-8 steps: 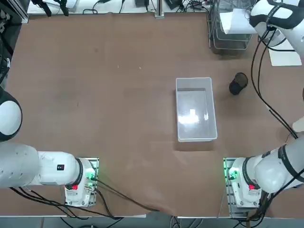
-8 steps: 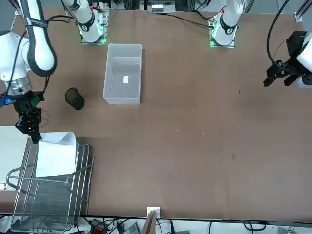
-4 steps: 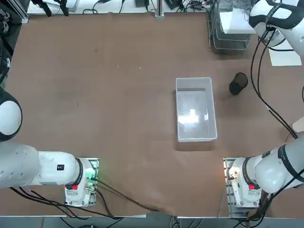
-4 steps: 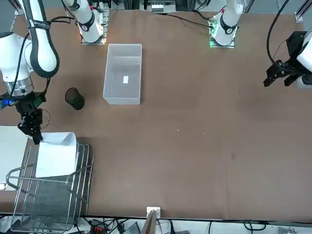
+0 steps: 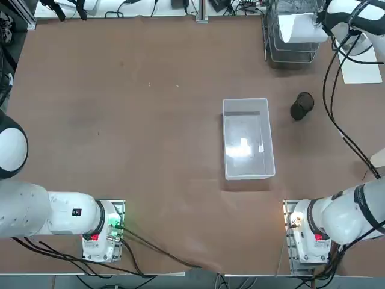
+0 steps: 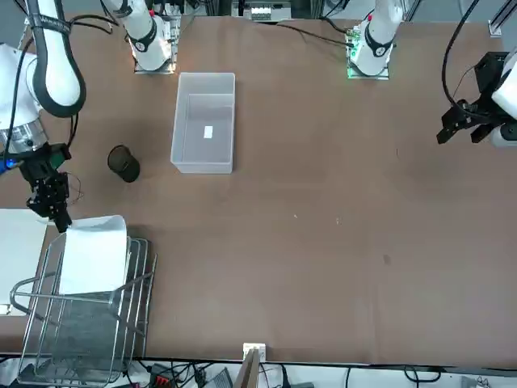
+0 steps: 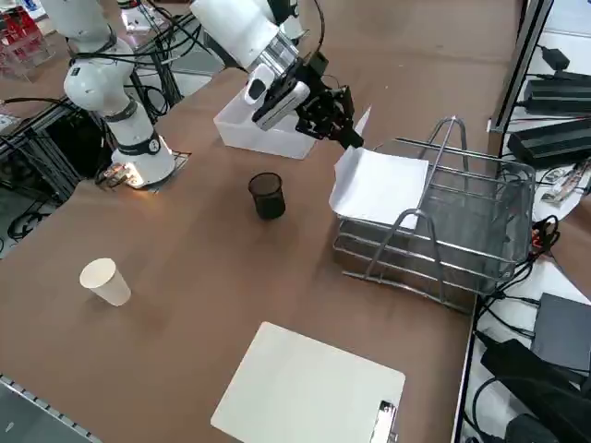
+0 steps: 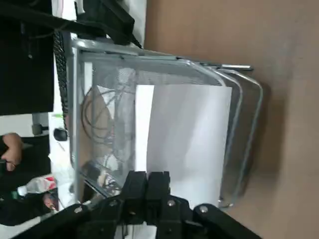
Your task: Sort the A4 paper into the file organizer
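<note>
The A4 paper (image 6: 95, 257) is a plain white sheet lying across the top tier of the silver wire-mesh file organizer (image 6: 81, 327), at the table's far right corner. One end of the sheet overhangs the rack's front toward the table. My right gripper (image 6: 58, 220) is at that overhanging end, shut on a corner of the sheet, which curls up at the fingers. The side view shows the gripper (image 7: 347, 136) pinching the paper (image 7: 380, 186) in front of the organizer (image 7: 462, 235). In the wrist view, the closed fingers (image 8: 147, 182) meet at the paper's (image 8: 184, 134) edge.
A clear plastic bin (image 6: 203, 121) stands mid-table and a black cup (image 6: 123, 163) sits between it and the organizer. A white clipboard sheet (image 7: 309, 392) and a paper cup (image 7: 104, 281) lie near the right edge. Cables run behind the rack.
My right arm has shifted a little toward the robot's right, and the held end of the paper has moved with it over the organizer.
</note>
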You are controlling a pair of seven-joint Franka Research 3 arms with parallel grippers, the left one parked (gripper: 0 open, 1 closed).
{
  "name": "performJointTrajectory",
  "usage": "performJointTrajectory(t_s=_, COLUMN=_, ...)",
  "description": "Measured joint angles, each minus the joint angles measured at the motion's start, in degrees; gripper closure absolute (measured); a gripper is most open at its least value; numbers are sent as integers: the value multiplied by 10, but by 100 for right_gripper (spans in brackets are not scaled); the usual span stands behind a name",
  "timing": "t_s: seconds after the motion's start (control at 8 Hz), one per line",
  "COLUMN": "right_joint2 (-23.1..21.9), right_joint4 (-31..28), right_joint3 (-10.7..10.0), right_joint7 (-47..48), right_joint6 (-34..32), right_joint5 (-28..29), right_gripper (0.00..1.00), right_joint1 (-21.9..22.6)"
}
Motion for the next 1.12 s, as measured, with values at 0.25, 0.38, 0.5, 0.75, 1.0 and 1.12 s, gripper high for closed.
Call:
performJointTrajectory(t_s=0.25, right_joint2=1, right_joint4=-28, right_joint3=0, right_joint7=-20, right_joint6=0, right_joint5=0, right_gripper=99, right_joint1=0)
performJointTrajectory(t_s=0.38, right_joint2=2, right_joint4=-39, right_joint3=0, right_joint7=-24, right_joint6=0, right_joint5=0, right_gripper=99, right_joint1=0)
performJointTrajectory(t_s=0.5, right_joint2=2, right_joint4=-48, right_joint3=0, right_joint7=-29, right_joint6=0, right_joint5=0, right_gripper=99, right_joint1=0)
performJointTrajectory(t_s=0.75, right_joint2=2, right_joint4=-57, right_joint3=0, right_joint7=-40, right_joint6=1, right_joint5=0, right_gripper=99, right_joint1=0)
performJointTrajectory(t_s=1.0, right_joint2=1, right_joint4=-56, right_joint3=0, right_joint7=-54, right_joint6=3, right_joint5=0, right_gripper=99, right_joint1=0)
performJointTrajectory(t_s=1.12, right_joint2=0, right_joint4=-49, right_joint3=0, right_joint7=-59, right_joint6=5, right_joint5=0, right_gripper=99, right_joint1=0)
